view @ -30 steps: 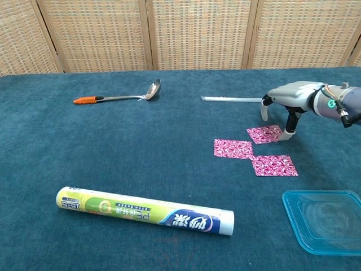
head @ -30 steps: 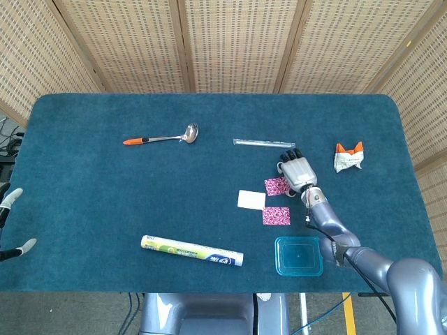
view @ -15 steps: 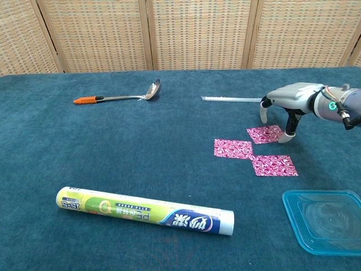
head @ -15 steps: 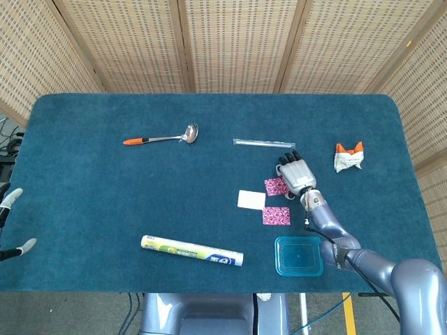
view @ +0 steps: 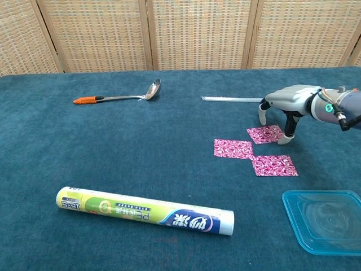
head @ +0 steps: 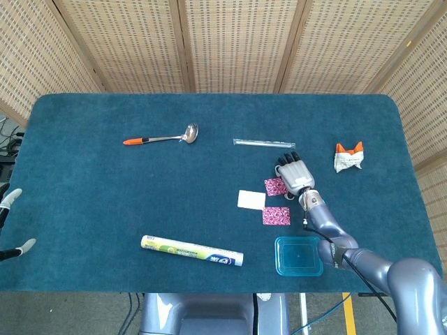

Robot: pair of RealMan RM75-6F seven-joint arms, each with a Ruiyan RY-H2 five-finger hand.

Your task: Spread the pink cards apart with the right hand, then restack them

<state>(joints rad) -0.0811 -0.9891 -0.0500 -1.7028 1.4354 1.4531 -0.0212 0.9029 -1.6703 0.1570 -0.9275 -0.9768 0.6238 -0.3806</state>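
Cards (view: 255, 151): three, spread flat; right hand (view: 280, 105), fingers apart and empty, has edged slightly left, seemingly starting restacking.

A metal ladle with an orange handle (head: 161, 138) and a thin clear plastic strip (head: 264, 142) are lying toward the far edge of the teal cloth-covered table (head: 105, 195), a yellow-green wrap roll (head: 192, 250) and a clear blue plastic lid (head: 299, 256) are sitting near its front edge, and a crumpled white-and-orange packet (head: 348, 157) is resting by its right edge.

Head view looks steeply down over the whole table (head: 105, 209); chest view sits low, nearer.
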